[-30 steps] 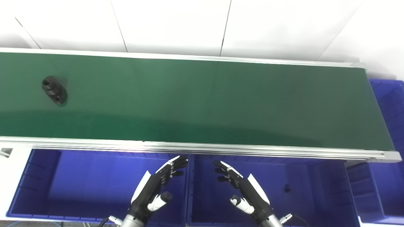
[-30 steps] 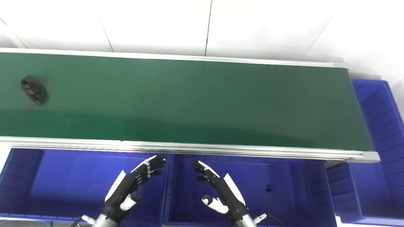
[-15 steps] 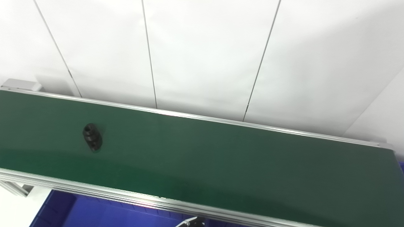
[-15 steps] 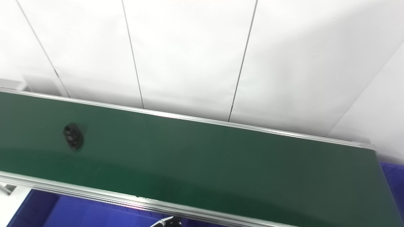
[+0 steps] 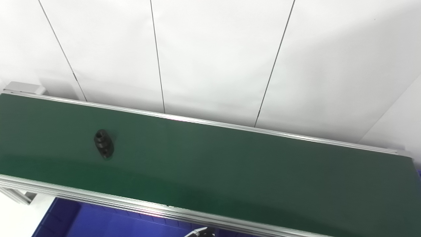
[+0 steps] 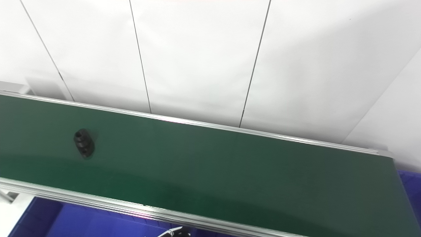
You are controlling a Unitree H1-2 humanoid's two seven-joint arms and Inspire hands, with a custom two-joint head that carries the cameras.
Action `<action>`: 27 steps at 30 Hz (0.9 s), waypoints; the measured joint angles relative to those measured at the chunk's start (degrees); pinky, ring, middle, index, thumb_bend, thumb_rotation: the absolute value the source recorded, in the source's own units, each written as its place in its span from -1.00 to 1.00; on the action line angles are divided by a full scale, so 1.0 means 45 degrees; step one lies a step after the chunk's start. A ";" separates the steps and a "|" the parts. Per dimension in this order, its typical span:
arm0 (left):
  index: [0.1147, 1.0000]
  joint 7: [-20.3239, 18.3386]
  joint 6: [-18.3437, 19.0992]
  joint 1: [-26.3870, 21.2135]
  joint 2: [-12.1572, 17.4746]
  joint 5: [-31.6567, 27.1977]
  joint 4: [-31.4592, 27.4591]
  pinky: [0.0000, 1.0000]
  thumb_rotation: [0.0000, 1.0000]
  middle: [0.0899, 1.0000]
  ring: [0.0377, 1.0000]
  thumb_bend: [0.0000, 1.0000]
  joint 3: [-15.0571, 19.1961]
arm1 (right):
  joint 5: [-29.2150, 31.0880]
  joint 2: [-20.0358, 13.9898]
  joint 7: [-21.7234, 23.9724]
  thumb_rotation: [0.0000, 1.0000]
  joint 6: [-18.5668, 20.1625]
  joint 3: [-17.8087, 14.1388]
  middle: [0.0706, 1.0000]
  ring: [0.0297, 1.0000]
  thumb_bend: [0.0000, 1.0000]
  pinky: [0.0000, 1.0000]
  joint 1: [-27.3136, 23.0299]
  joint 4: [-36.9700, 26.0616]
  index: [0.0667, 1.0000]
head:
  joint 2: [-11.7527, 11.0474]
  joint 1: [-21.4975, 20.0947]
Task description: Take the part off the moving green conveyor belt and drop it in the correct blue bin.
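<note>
A small black part (image 5: 104, 144) with round holes lies on the green conveyor belt (image 5: 230, 164), toward its left end and about midway across its width. Only a white and black fingertip of my left hand (image 5: 200, 233) pokes up at the bottom edge, below the belt's near rail and far right of the part. Whether that hand is open or shut is hidden. My right hand is out of the picture.
A blue bin (image 5: 82, 220) shows under the belt's near aluminium rail (image 5: 98, 197) at the bottom left. Another blue bin's corner (image 6: 411, 177) sits past the belt's right end. A white panelled wall (image 5: 210, 59) rises behind the belt.
The camera has tilted up since one second ago, so both hands and most of the bins dropped out of view. The black part has drifted a little to the right along the belt.
</note>
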 measured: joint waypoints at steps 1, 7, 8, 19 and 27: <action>0.59 0.0035 0.0000 -0.0012 0.0016 0.0000 0.0000 0.47 0.95 0.58 0.58 1.00 -0.0030 | 0.0008 -0.0001 0.0025 0.93 0.0000 -0.0022 0.84 0.74 1.00 0.56 0.0000 -0.0001 0.82 | 0.0000 0.0000; 0.59 0.0247 0.0000 -0.0030 0.0038 0.0000 0.0002 0.47 0.96 0.58 0.57 1.00 -0.0171 | 0.0039 -0.0002 0.0254 0.92 0.0000 -0.0241 0.84 0.73 1.00 0.54 0.0049 -0.0035 0.82 | 0.0039 0.0078; 0.59 0.0263 0.0000 -0.0032 0.0038 0.0000 0.0002 0.46 0.96 0.58 0.57 1.00 -0.0182 | 0.0038 -0.0003 0.0271 0.93 0.0000 -0.0258 0.83 0.72 1.00 0.53 0.0063 -0.0051 0.82 | 0.0058 0.0097; 0.59 0.0498 0.0000 -0.0072 0.0053 0.0049 0.0002 0.45 0.97 0.59 0.58 1.00 -0.0335 | 0.0294 -0.0619 0.0816 0.91 -0.0056 -0.0454 0.84 0.74 0.99 0.51 0.0861 -0.2134 0.80 | 0.0176 0.0156; 0.59 0.0508 0.0001 -0.0080 0.0046 0.0052 0.0003 0.45 0.97 0.60 0.59 1.00 -0.0345 | 0.0537 -0.0787 0.1227 0.99 -0.0063 -0.1111 0.85 0.70 1.00 0.42 0.1799 -0.3597 0.84 | 0.0176 0.0254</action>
